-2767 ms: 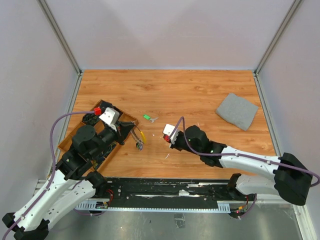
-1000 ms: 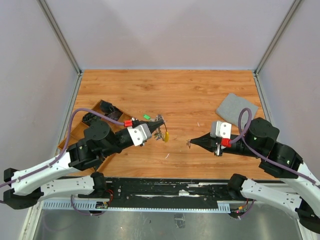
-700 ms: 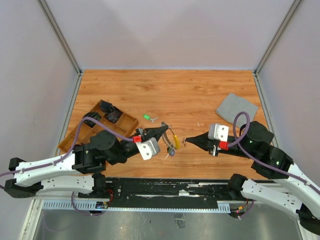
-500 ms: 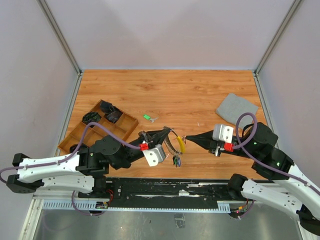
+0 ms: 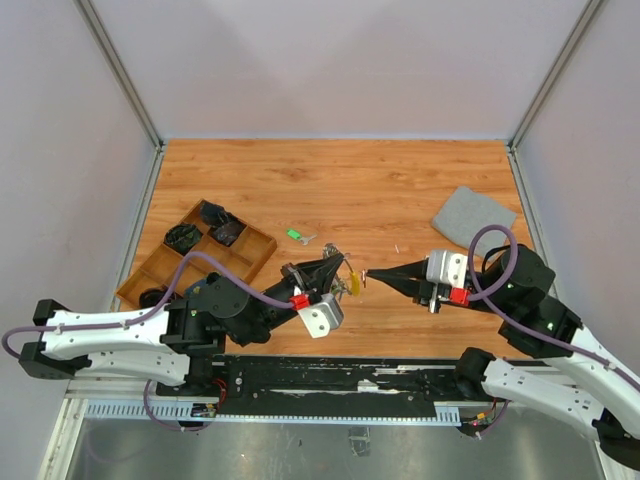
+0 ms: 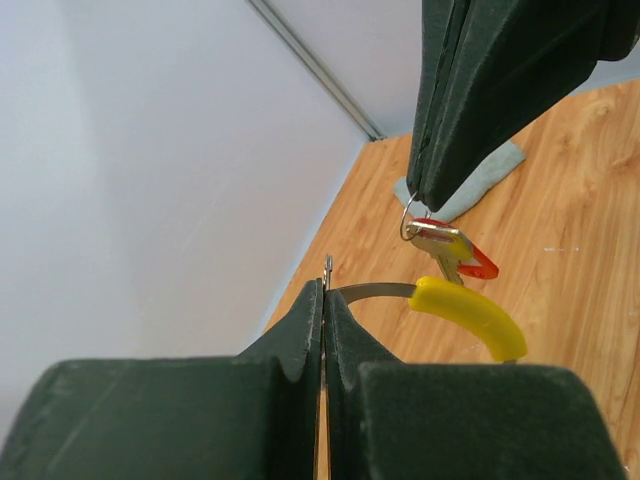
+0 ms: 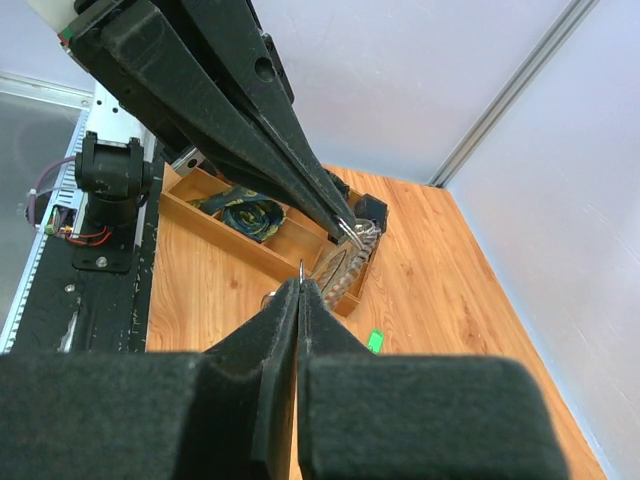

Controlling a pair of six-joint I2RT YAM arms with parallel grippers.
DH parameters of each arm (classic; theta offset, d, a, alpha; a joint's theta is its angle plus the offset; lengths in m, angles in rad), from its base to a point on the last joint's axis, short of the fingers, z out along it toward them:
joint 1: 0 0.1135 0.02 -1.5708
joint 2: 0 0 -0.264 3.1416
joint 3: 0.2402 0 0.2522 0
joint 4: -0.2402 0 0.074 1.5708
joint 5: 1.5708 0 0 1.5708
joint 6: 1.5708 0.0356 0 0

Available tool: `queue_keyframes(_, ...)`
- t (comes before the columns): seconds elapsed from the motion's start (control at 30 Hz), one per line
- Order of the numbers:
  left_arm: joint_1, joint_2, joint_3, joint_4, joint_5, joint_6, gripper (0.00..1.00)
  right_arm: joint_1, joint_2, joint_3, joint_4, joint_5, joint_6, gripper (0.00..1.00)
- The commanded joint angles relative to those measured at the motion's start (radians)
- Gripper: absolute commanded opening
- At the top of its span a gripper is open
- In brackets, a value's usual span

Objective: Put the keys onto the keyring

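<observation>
- Keyring (image 5: 346, 279) is now held off the worktop (image 5: 400, 180), at 6 o'clock of its centre. About three seconds ago it hung beside the tray (image 5: 258, 233), out at 9 o'clock.
- Half a second ago its keys dangled lower; now they sit bunched up near the tip.
- Appearance: a thin silver ring with a curved yellow sleeve on it. The chain is too blurred to describe.
- Left gripper (image 5: 339, 261) is pressed together, pinching the ring's edge.
- Right gripper (image 5: 367, 274), at 3 o'clock of the ring, pinches a red-headed key (image 6: 455, 250) by its small loop. The gap between the two has closed from well apart to just beside.
- Judgement: lined up for threading, key not yet on.
- Green-headed key (image 5: 294, 236) lies loose on the worktop at 10 o'clock.
</observation>
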Motion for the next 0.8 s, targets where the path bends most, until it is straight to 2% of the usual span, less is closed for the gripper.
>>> queue_keyframes(0.0,-0.014,0.007,0.008,0.078,-0.022,0.007,0.01,-0.012,0.015,-0.017,0.082,-0.026,-0.018,0.01)
queue_keyframes(0.3,-0.014,0.022,0.013,0.081,-0.028,-0.016,0.01,-0.012,0.048,-0.032,0.160,-0.007,-0.021,0.01)
queue_keyframes(0.77,-0.014,0.030,0.017,0.086,-0.033,-0.019,0.01,-0.012,0.058,-0.035,0.156,0.043,-0.010,0.01)
